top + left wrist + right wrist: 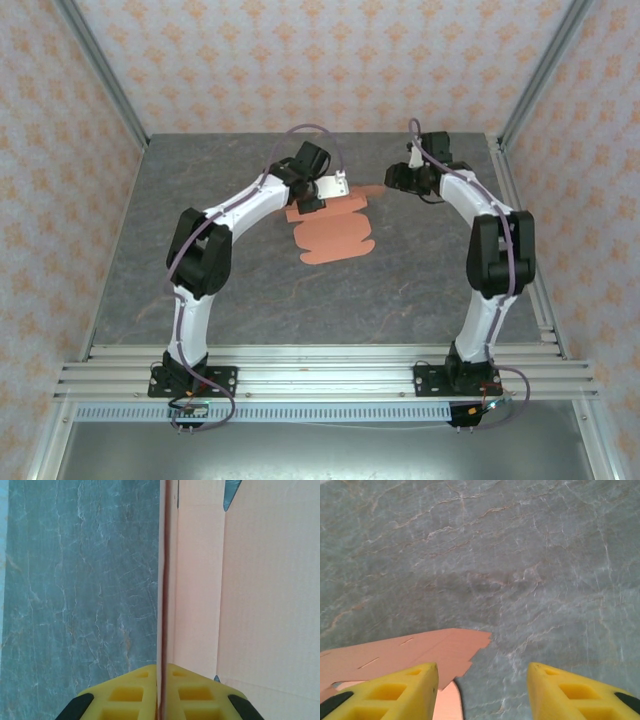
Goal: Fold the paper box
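Paper box (335, 235) lies near the middle of the grey marbled desk (244, 279), a little toward the far side, between the two arms. It is a salmon-orange cardboard sheet that is mostly spread flat rather than closed into a box, so it holds nothing. From the top view its longer side seems to run roughly left to right across the desk, slightly slanted. The rounded tabs along its scalloped edge point toward the near side and the right, and a narrow strip along the far edge reaches toward the right arm. The left fingers (325, 190) sit at the far left part of the sheet. In the left wrist view these yellow fingers (147, 680) are pressed together on a panel of the paper box (195, 595) that stands up on edge, its thin edge running straight away from the camera, with the marbled desk (75, 595) to one side and more flat cardboard to the other. The right fingers (395, 180) hover just beside the sheet's far right end. In the right wrist view these fingers (405, 687) are spread wide apart and grip nothing. A jagged corner of the paper box (420, 652) lies on the desk (530, 570) ahead of the left-hand finger and points into the gap between them. Whether that finger touches the cardboard cannot be told.
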Controlling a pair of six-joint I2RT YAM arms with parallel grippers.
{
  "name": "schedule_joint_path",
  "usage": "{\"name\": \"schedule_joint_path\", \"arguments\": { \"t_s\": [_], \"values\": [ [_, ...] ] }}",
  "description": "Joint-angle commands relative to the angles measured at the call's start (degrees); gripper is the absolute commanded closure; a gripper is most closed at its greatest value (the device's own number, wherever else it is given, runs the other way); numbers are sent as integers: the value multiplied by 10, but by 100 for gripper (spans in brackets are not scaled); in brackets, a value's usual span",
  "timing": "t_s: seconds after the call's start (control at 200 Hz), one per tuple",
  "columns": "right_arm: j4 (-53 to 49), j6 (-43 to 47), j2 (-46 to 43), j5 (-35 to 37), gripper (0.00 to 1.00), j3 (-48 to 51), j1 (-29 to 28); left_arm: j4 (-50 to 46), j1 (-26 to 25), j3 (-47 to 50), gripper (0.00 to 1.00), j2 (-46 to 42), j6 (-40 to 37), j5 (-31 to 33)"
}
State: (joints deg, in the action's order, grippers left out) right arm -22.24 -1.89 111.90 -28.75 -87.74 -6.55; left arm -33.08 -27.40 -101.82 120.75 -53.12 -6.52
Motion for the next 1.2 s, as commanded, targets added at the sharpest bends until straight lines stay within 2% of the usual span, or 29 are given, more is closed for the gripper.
{"name": "schedule_joint_path", "arguments": {
  "t_s": [0.0, 0.105, 0.175, 0.32, 0.425, 0.535, 0.686, 0.811, 0.906, 1.056, 1.196],
  "values": [
    [-59, 55, 47, -11, 52, -87, 5, -45, 16, -37, 90, 24, -14, -20],
    [-112, 67, 104, 1, 56, -149, 5, -60, 28, -80, 90, 51, 5, -40],
    [-100, 58, 102, -5, 56, -128, 5, -66, 32, -96, 90, 61, 12, -50],
    [67, -20, 9, -18, 33, 53, 5, -64, 36, -104, 90, 68, 23, -75],
    [143, -61, -20, -29, 26, 127, 3, -81, 39, -112, 90, 72, 21, -92],
    [174, -82, -20, -24, 26, 153, -3, -100, 40, -106, 92, 58, 15, -127],
    [179, -94, -41, -34, 28, 176, -3, -126, 41, -76, 100, 13, -6, -164],
    [134, -112, -132, 14, 28, 226, -3, -175, 46, -63, 100, -22, -40, -206],
    [122, -131, -211, 20, 27, 285, -4, -202, 46, -58, 100, -39, -53, -233],
    [184, -158, -313, 10, 19, 410, -20, -213, 46, -47, 100, -46, -61, -262],
    [236, -159, -322, -2, 19, 473, -40, -205, 46, -31, 100, -51, -66, -273]
  ]
}}
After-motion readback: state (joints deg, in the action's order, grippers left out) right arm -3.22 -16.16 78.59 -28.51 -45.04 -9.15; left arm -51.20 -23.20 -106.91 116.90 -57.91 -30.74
